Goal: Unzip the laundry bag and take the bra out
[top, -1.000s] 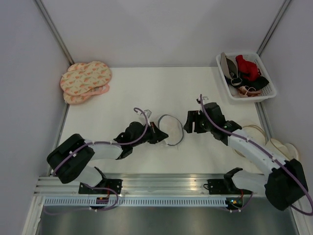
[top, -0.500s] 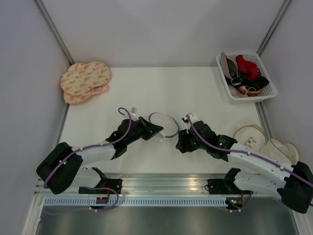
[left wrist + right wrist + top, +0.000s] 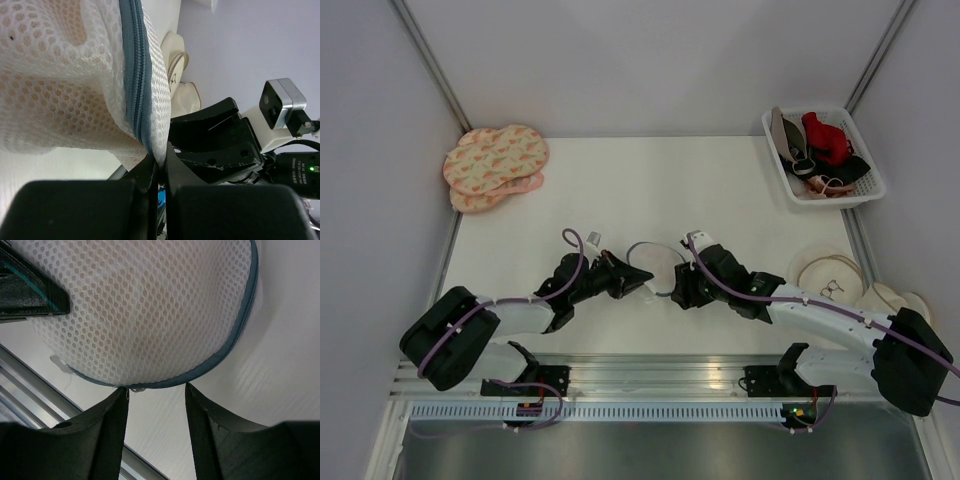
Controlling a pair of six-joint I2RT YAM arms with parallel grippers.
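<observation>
The laundry bag (image 3: 657,262) is a round white mesh pouch with a grey zipped rim. It sits in mid-table between my two arms. My left gripper (image 3: 636,281) is shut on the bag's rim (image 3: 145,135), pinching mesh and zipper tape between its fingertips (image 3: 161,161). My right gripper (image 3: 678,290) is at the bag's right side. In the right wrist view it (image 3: 156,389) is open, and the zipper edge (image 3: 200,371) lies just past its fingertips. A small white tab (image 3: 136,388) hangs by one tip. The peach bra (image 3: 145,337) shows faintly through the mesh.
A white basket (image 3: 840,200) with red and black garments stands at the back right. Pink patterned pouches (image 3: 495,165) lie at the back left. Cream round pouches (image 3: 832,275) rest at the right edge. An aluminium rail (image 3: 650,375) runs along the near edge.
My right arm swung left and nearer, up to the bag's rim, and its jaws narrowed. My left gripper raised the bag's rim slightly, still shut on it.
</observation>
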